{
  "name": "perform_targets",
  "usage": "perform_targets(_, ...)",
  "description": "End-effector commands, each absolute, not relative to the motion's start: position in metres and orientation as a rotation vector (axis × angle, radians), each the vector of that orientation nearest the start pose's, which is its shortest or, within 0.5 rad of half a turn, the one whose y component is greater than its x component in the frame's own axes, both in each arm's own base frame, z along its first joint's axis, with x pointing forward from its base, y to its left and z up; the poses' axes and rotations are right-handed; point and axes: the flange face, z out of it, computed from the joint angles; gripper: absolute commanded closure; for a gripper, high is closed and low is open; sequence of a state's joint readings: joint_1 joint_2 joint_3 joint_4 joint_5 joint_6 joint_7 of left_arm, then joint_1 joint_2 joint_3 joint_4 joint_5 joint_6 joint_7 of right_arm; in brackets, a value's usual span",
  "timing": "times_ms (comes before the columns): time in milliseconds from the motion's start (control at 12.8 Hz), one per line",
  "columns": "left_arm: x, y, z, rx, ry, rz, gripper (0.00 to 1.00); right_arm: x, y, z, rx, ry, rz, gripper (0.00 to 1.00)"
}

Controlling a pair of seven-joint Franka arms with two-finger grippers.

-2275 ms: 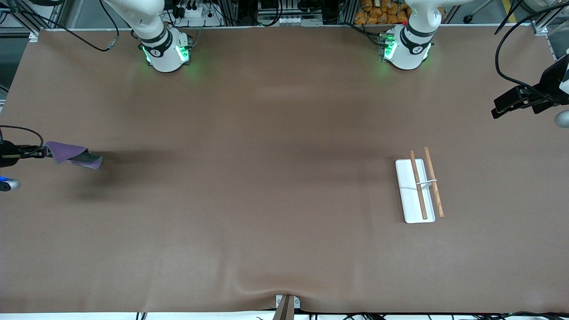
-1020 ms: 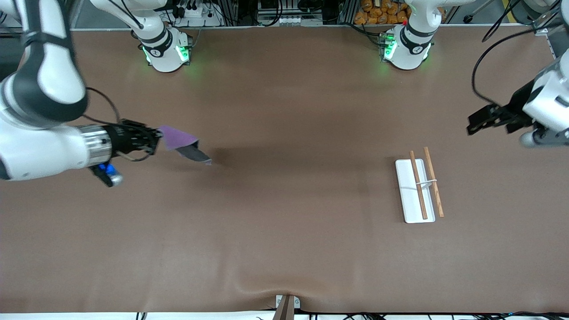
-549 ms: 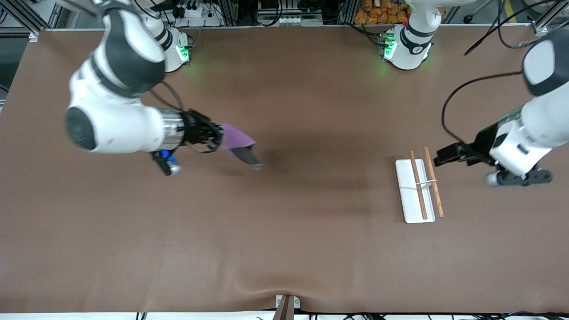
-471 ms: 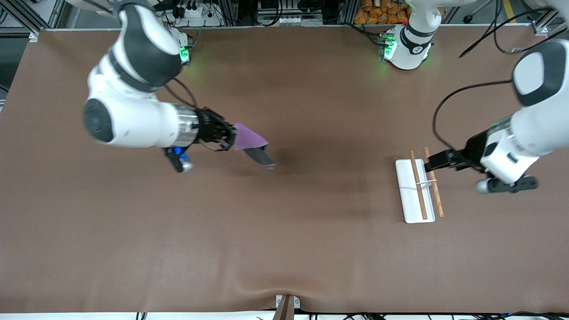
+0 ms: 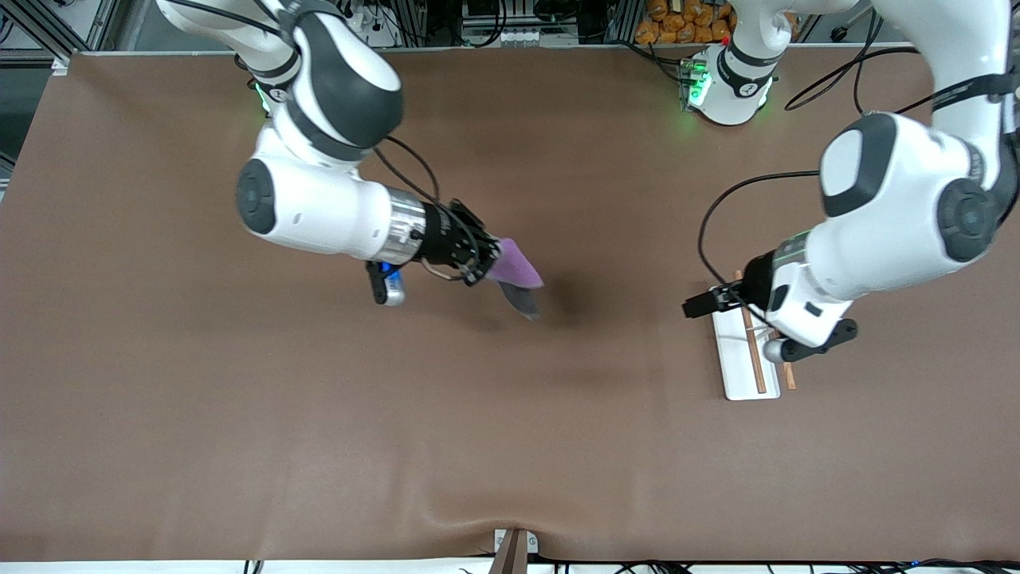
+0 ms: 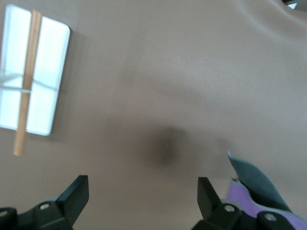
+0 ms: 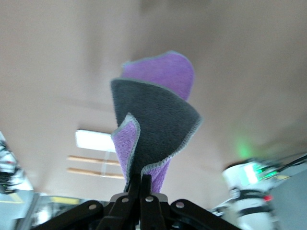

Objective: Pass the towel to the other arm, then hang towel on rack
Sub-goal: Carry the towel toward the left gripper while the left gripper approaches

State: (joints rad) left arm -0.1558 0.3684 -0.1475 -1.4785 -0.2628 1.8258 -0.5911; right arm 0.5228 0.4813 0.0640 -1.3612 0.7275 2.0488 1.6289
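R gripper (image 5: 488, 259) is clamping the towel (image 5: 516, 275) by one edge, holding it up over mid-table w/ purple and grey faces hanging folded. L gripper (image 5: 692, 308) is hovering w/ fingers spread wide, empty, over the table beside the rack (image 5: 737, 365), pointing toward the towel. Rack is sitting toward the L arm's end.

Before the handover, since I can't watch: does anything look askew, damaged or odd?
Nothing stands out. The purple and dark grey towel hangs folded from the shut right tool; the white-based wooden-rod rack sits flat under the open left tool.
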Motion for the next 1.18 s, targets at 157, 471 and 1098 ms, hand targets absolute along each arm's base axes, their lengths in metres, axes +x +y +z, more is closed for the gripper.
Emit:
perform_targets(157,0.642,-0.234,0.420,-3.311,-0.702,0.371,0.00,0.583,0.474,0.458,-1.742,1.726,0.673,1.00)
perform_targets(471,0.650,-0.243,0.387,-3.338,-0.779,0.435,0.00,0.588,0.484,0.451,-1.513,1.790,0.676,1.00)
perform_targets(1098,0.680,-0.268,0.388,-3.388,-1.015,0.329,0.10,0.591,0.492,0.447,-1.435,1.801,0.704,1.00)
